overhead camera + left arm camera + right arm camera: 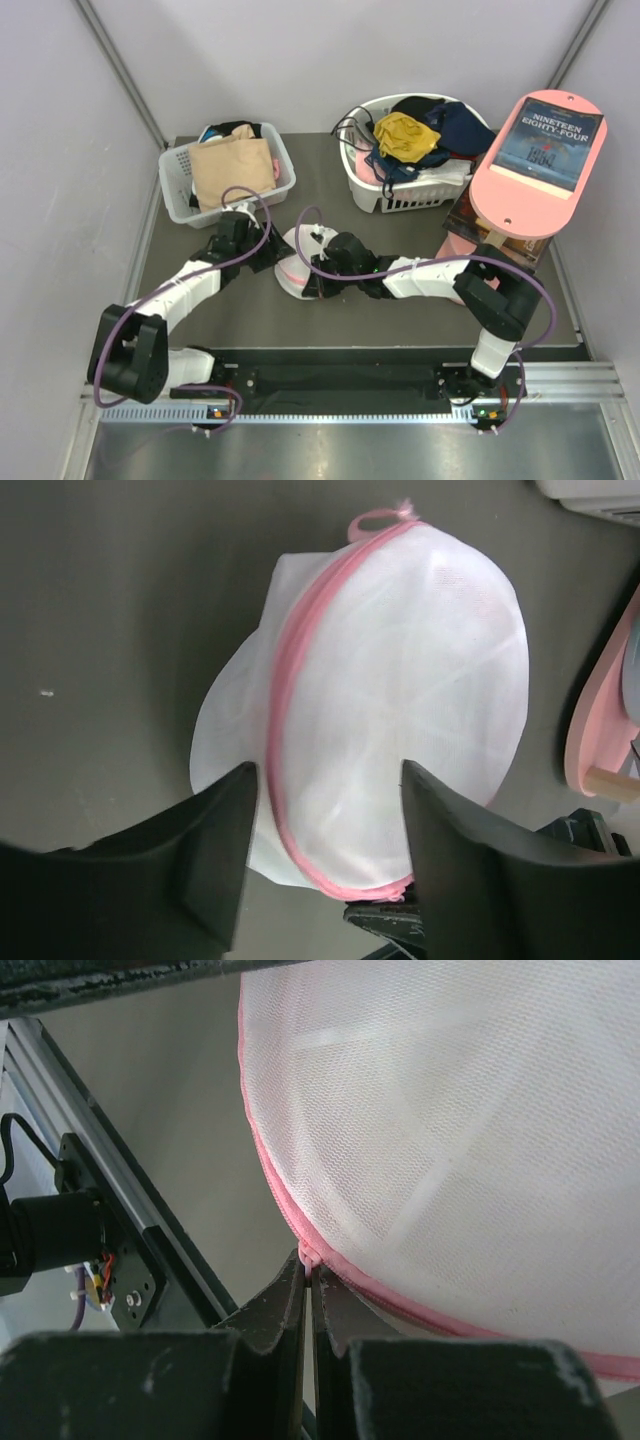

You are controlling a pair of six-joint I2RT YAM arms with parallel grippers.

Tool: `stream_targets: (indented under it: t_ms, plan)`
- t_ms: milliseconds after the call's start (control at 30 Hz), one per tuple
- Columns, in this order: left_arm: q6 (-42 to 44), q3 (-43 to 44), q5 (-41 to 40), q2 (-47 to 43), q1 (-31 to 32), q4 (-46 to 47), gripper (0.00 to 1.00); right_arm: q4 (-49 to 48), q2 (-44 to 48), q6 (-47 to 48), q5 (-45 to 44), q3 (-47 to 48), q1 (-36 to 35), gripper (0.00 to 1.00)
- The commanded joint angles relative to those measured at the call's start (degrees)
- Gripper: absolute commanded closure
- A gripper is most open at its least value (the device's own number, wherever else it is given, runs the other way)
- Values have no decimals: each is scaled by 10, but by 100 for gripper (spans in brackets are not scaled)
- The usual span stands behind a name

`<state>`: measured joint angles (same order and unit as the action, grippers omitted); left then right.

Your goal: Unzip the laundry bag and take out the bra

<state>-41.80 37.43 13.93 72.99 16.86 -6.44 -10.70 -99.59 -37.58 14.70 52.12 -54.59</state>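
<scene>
The laundry bag (295, 262) is a white mesh dome with a pink zip, lying on the dark table between both arms. In the left wrist view the laundry bag (400, 680) fills the middle. My left gripper (330, 815) stands open, its fingers on either side of the near end and not pressing it. My right gripper (310, 1278) is shut on the small pink zip pull (308, 1257) at the bag's rim (400, 1295). Its fingertips (392, 920) show under the bag's near edge. The zip (285, 670) looks closed. The bra is hidden inside the mesh.
A white slotted basket (180, 195) with a beige garment (232, 170) stands at the back left. Another basket (400, 195) with yellow and navy cloths is at the back right. A pink oval board (535, 170) bearing a book leans at the right. A metal rail (350, 400) runs along the near edge.
</scene>
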Motion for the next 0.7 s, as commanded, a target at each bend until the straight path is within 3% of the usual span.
stream_targets:
  t_ms: [0,100,233,333,667]
  plan:
    - [-12,-12,-2,-40,-3,13,32,-31,3,-3,14,15,-3,100]
    - [-30,-52,6,-79,-3,10,32,-35,-6,-6,19,21,-6,100]
    - [-53,-98,17,-127,-3,9,45,-36,-17,-5,26,33,-15,100]
    - [-66,-123,18,-162,-3,5,47,-35,-26,-6,29,44,-22,100]
    - [-119,-166,65,-144,-3,106,51,-28,-51,-4,33,74,-52,100]
